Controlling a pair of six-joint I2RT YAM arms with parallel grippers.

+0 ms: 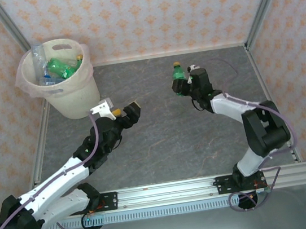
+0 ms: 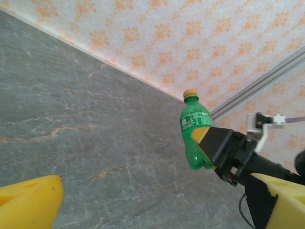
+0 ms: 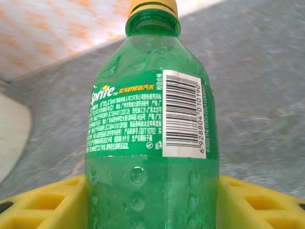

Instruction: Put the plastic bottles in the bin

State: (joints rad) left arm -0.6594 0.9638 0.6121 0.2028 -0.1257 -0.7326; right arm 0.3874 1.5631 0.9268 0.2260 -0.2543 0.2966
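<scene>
A green plastic bottle (image 1: 178, 75) with a yellow cap is held upright above the back right of the table, and my right gripper (image 1: 184, 86) is shut on its lower body. In the right wrist view the bottle (image 3: 152, 119) sits between my yellow pads (image 3: 43, 205), label facing the camera. The left wrist view shows the same bottle (image 2: 194, 129) held in the right gripper (image 2: 212, 145), its base a little above the table. The cream bin (image 1: 77, 102) stands at the back left with several bottles (image 1: 58, 68) inside. My left gripper (image 1: 127, 113) is open and holds nothing, just right of the bin.
The grey marbled tabletop (image 1: 162, 136) lies between the arms. Patterned walls and metal frame posts (image 1: 260, 2) close in the back and sides. A rail (image 1: 208, 185) runs along the near edge by the arm bases.
</scene>
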